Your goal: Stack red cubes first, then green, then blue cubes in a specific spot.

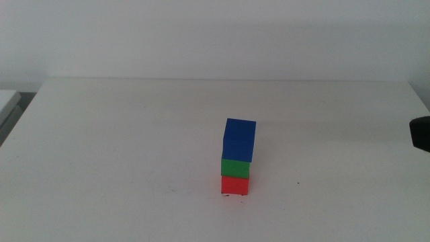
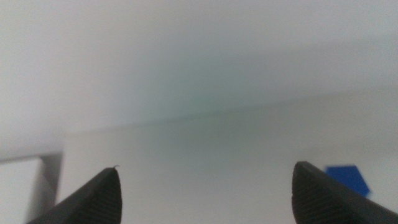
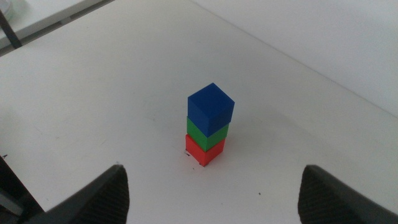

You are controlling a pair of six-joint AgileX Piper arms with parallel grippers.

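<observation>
Stacked: small matte red cube (image 1: 235, 185) bottom, green cube (image 1: 236, 167), blue cube (image 1: 239, 140) top, per order. Left tool (image 2: 205, 196), right tool (image 3: 214, 196) released, clear of stack.

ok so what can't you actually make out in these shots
- Blue cube in the left wrist view: partly hidden behind a jaw of the open left gripper; the green and red cubes are not visible there.
- Right arm in the middle view: only a dark piece shows, cut off by the edge.
- Far faces of the red cube and green cube: no view shows them.
- Right gripper: open, only jaw tips visible.
</observation>
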